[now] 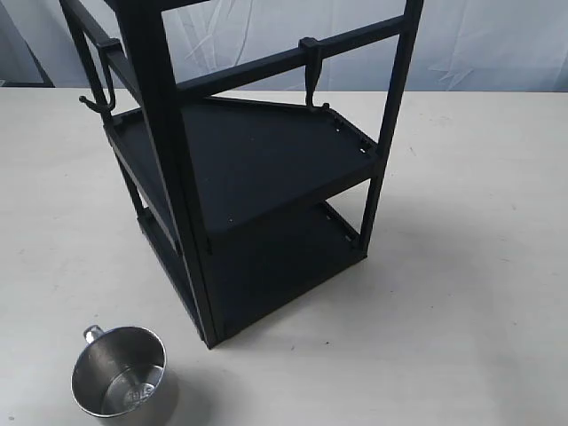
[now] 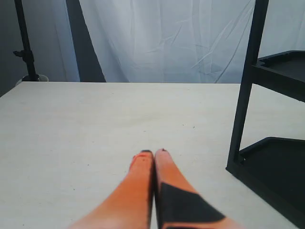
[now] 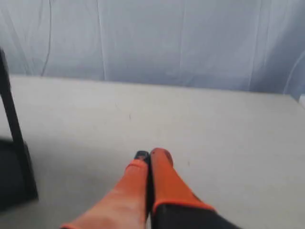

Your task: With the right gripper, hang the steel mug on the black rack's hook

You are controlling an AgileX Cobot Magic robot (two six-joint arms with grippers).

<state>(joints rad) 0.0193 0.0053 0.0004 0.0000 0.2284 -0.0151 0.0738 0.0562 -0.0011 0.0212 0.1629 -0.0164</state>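
Note:
The steel mug stands upright on the table near the front left, its small handle toward the back left. The black rack rises in the middle of the exterior view. The short hook with a blocky clip hangs from the rack's right crossbar. A wider curved hook hangs on the left side. Neither gripper shows in the exterior view. My right gripper is shut with nothing in it, over bare table, a rack post beside it. My left gripper is also shut and empty, near the rack's foot.
The table top is pale and bare around the rack. A white cloth backdrop hangs behind the table. A dark stand is beyond the table's far edge in the left wrist view.

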